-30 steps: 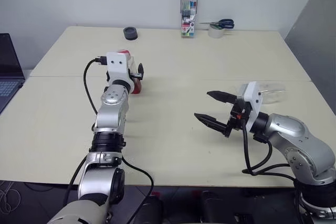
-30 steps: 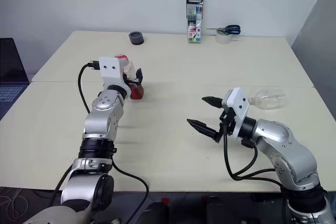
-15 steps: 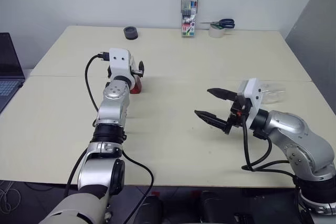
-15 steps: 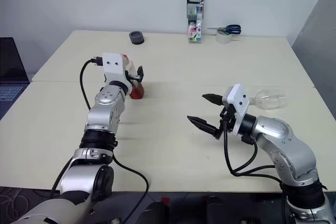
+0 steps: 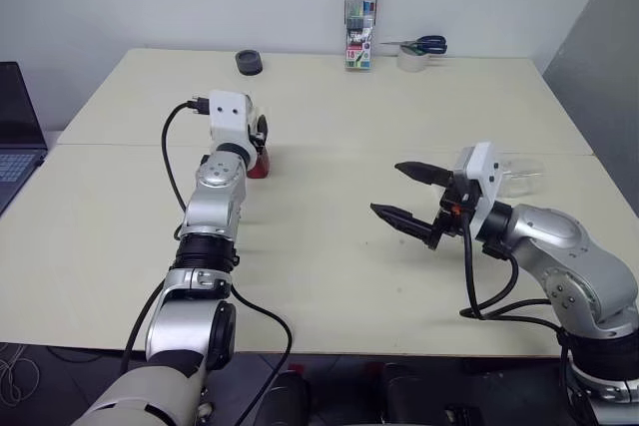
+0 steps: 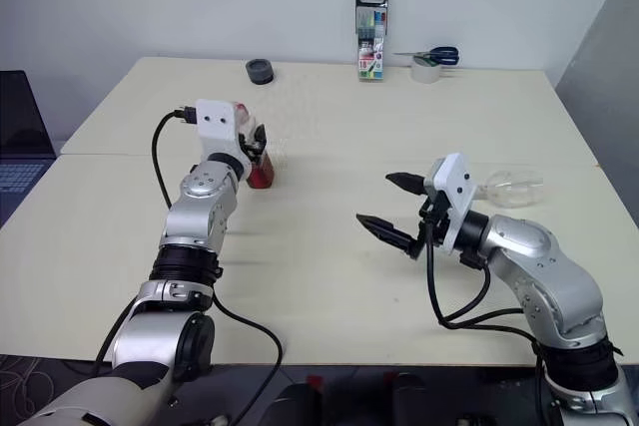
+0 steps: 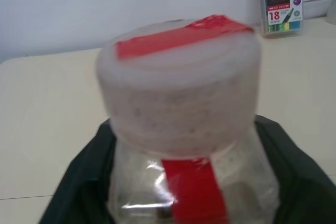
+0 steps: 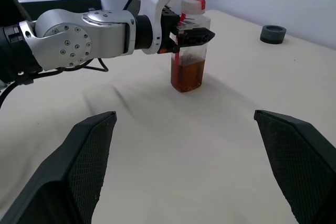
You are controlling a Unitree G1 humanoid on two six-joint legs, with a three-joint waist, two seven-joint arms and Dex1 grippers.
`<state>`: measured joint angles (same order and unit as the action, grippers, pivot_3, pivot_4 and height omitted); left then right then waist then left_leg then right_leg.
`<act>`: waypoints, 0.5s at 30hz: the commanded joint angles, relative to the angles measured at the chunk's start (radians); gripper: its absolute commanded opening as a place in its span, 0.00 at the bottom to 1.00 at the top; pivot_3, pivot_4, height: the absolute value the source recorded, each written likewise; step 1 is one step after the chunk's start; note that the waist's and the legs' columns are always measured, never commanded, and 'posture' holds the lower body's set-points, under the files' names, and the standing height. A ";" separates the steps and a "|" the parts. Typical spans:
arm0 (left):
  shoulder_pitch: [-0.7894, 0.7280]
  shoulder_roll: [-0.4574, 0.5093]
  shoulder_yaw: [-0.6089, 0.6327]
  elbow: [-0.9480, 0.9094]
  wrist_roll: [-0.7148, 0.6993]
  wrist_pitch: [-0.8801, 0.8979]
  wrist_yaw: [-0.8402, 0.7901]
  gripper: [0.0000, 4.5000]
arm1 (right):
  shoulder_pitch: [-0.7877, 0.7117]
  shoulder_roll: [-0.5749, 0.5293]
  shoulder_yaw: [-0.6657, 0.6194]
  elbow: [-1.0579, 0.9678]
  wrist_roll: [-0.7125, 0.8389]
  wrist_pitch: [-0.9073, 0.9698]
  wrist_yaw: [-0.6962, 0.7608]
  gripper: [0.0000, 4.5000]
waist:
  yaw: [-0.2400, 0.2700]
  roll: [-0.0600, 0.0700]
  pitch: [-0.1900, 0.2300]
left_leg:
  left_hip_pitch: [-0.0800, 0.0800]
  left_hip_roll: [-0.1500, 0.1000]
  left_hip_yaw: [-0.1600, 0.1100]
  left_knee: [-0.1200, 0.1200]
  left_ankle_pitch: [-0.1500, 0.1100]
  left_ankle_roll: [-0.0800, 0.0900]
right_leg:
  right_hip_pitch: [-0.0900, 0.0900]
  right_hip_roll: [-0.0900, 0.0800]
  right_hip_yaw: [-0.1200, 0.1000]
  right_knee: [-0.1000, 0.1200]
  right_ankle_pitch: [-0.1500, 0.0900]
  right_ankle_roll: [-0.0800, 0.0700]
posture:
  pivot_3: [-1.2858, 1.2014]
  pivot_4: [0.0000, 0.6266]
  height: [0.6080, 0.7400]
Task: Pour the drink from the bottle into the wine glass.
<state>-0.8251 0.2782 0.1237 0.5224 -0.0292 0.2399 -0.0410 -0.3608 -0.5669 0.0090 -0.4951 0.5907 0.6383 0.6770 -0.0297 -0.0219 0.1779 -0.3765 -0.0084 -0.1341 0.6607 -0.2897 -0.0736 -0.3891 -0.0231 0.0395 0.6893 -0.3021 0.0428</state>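
Fingers of the left gripper are seen clamped on the upper body of the bottle, just under its wide neck. The bottle is stood upright on the counter, toward its left half and well back from the near edge, and a small amount of amber-red drink is held in its bottom part. A red strip is seen across the top of the bottle and down its side in the left wrist view.

The right gripper is held above the counter's right half with its fingers spread wide and nothing between them. Behind it, near the right edge, the wine glass is found lying on its side.

Along the far edge are placed a marker-pen case, scissors on a roll of tape, and a small dark round object.
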 commanded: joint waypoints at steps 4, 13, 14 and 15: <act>0.026 0.005 0.013 -0.077 -0.005 0.030 0.011 0.41 | -0.031 0.000 -0.040 -0.011 0.024 -0.007 -0.002 1.00 | -0.003 0.000 0.000 | 0.000 0.000 0.000 0.000 0.000 0.000 | 0.000 0.000 0.000 0.000 0.000 0.000 | 0.52 0.24 1.00; 0.103 0.005 0.019 -0.200 -0.091 0.010 -0.114 0.41 | -0.047 0.003 -0.047 -0.015 0.025 -0.012 -0.015 1.00 | 0.000 0.000 0.000 | 0.000 0.000 0.000 0.000 0.001 -0.001 | 0.000 0.000 0.000 0.000 0.000 0.000 | 0.52 0.24 1.00; 0.113 0.008 0.013 -0.216 -0.096 0.005 -0.139 0.41 | -0.046 0.002 -0.050 -0.018 0.027 -0.011 -0.016 1.00 | 0.000 0.000 0.000 | 0.000 0.000 0.000 0.000 0.001 -0.002 | 0.000 0.000 0.000 0.000 0.000 0.000 | 0.52 0.24 1.00; 0.122 0.007 0.008 -0.234 -0.112 0.007 -0.174 0.41 | -0.042 -0.002 -0.054 -0.023 0.028 -0.010 -0.017 1.00 | 0.001 0.000 0.000 | 0.000 0.000 0.000 0.000 0.001 -0.002 | 0.000 -0.001 0.000 0.000 0.000 0.000 | 0.52 0.24 1.00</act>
<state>-0.7011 0.2808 0.1423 0.3495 -0.1130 0.2593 -0.1654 -0.3861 -0.5647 -0.0106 -0.4879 0.6050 0.6388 0.6664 -0.0291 -0.0218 0.1778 -0.3773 -0.0086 -0.1341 0.6607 -0.2885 -0.0758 -0.3893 -0.0238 0.0396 0.6887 -0.3021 0.0428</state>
